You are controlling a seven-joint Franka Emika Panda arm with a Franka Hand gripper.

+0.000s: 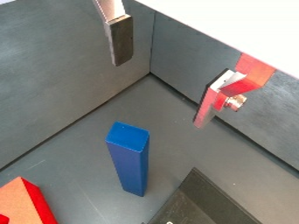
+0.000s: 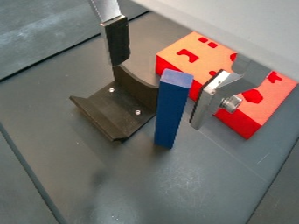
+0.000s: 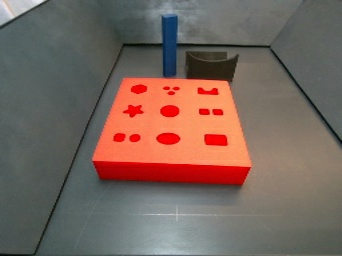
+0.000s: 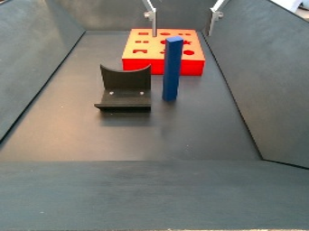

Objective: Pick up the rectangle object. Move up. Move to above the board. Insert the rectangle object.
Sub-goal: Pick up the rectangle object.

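The rectangle object (image 4: 173,68) is a slim blue bar standing upright on the dark floor; it also shows as the bar (image 3: 170,45), (image 1: 128,157), (image 2: 173,109). Beside it lies the board (image 3: 171,125), a thick red block with cut-out holes, seen in another side view as the board (image 4: 143,45) and in a wrist view as the board (image 2: 193,57). My gripper (image 4: 183,11) hangs open above the bar, apart from it. In both wrist views the gripper (image 2: 163,70), (image 1: 170,70) has nothing between its fingers (image 2: 114,39).
The dark fixture (image 4: 125,87) stands right next to the blue bar, also visible as the fixture (image 2: 117,109), (image 3: 211,65). Grey walls (image 4: 49,54) enclose the floor on all sides. A red corner of the board (image 1: 24,203) lies near the bar.
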